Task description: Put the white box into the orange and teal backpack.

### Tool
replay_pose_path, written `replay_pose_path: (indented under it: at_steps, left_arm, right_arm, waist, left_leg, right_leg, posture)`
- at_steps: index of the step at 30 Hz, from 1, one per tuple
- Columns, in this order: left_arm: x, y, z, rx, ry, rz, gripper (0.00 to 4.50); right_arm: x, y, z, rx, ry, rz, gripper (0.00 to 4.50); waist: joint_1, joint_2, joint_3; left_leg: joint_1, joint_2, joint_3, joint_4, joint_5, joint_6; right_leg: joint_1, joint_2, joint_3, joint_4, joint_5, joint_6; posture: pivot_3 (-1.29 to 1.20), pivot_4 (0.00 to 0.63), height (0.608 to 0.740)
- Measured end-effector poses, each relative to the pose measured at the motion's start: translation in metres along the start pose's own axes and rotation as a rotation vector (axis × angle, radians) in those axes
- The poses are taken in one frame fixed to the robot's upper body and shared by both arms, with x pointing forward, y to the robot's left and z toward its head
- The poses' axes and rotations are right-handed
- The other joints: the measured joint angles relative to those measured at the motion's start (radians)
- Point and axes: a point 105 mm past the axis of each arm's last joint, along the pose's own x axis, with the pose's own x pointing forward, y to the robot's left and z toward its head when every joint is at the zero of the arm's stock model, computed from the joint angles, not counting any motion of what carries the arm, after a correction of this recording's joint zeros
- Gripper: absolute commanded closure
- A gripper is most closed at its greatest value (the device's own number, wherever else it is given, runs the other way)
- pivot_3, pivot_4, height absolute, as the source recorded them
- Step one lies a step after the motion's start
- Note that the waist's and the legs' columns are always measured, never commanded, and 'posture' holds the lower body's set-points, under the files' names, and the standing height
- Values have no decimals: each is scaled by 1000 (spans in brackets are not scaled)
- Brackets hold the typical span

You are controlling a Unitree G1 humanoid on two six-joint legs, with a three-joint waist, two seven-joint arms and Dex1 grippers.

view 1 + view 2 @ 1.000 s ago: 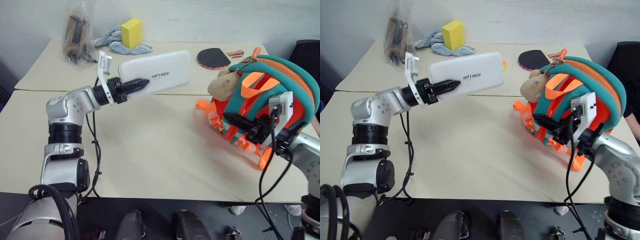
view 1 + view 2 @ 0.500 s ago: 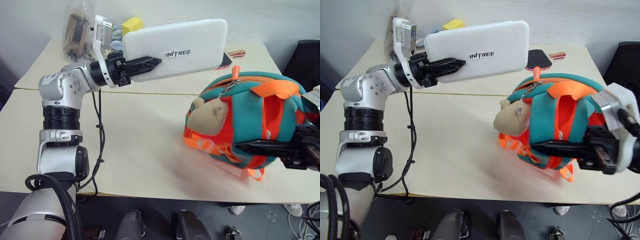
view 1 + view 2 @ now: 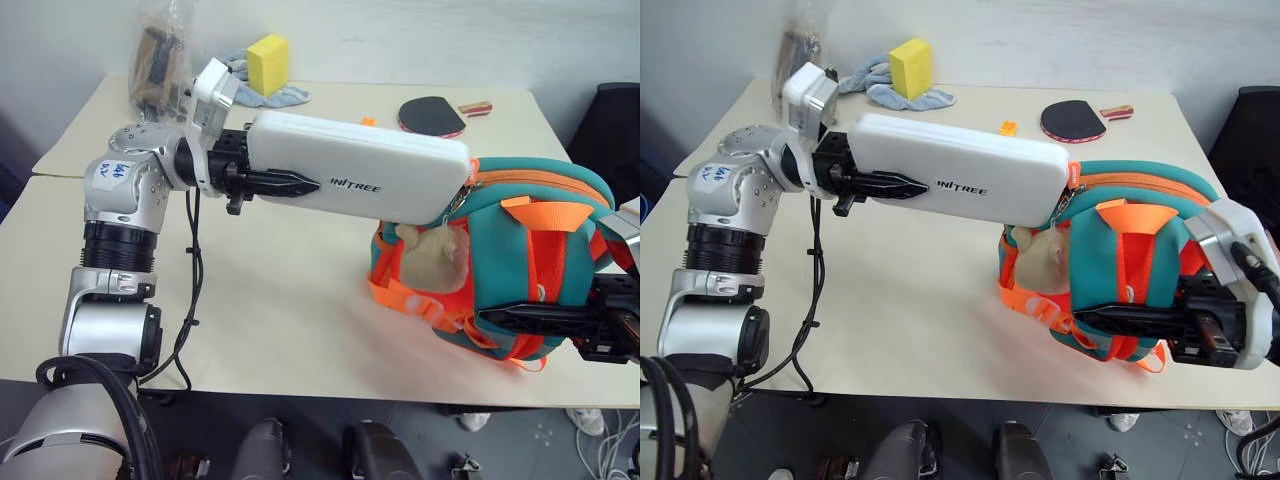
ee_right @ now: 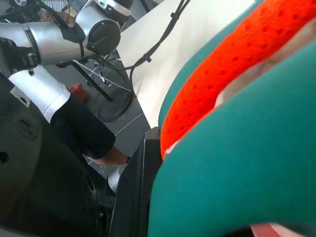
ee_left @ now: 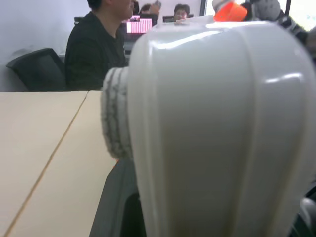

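smooth rounded white box [image 3: 370,178], mesh-strapped backpack [image 3: 520,270]

the flat white plastic box [image 3: 360,178] looks smooth and glossy, catching highlights – the orange and teal fabric backpack [image 3: 1140,262] is matt, with orange mesh weave, and its tan plush toy [image 3: 436,262] is fuzzy; the beige tabletop [image 3: 290,310] is smooth, matt laminate

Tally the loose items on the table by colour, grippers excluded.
White: 1, white box
Orange/teal: 1, backpack
Yellow: 1, sponge block
Blue: 1, cloth
Black: 1, paddle
Clear: 1, plastic bag
Orange: 1, small piece
Total: 7
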Motion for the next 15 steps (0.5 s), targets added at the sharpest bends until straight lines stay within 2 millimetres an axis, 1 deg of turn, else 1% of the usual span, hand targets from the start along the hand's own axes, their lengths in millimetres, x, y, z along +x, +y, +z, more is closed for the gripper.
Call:
replay_pose_path:
  at_steps: [3,7,9,13,15]
  left_arm:
    - [8,10,-1,16,-13,6,3212]
    - [7,21,13,15,-28,28,3212]
    - [6,24,18,16,-35,25,3212]
    - [5,25,12,11,-24,27,3212]
    - [8,24,9,2,-25,18,3212]
  right_arm:
    - [-2,1,1,-2,-6,-9,4469]
    - [-6,8,7,-24,-31,4,4469]
    - [-7,13,11,-35,-34,22,4469]
    - [-7,21,19,-55,-49,37,4469]
    - [-7,23,26,-60,-81,46,4469]
  waist:
    - [15,-1,0]
    - [17,-1,1]
    - [17,-1,1]
    - [14,-1,1]
    - [14,-1,1]
  left_leg:
    - [-1,0,0,1,0,1]
    - [-3,0,0,1,0,1]
    - [-3,0,0,0,0,1]
    - [-3,0,0,0,0,1]
    - [-3,0,0,1,0,1]
  right_leg:
    - [0,0,0,0,0,0]
    - [-3,0,0,0,0,1]
    - [-3,0,0,0,0,0]
    - [-4,0,0,1,0,0]
    - [-4,0,0,2,0,0]
  posture:
    - [0,150,740]
    - [0,150,740]
    - [0,150,740]
    - [0,150,740]
    - [0,150,740]
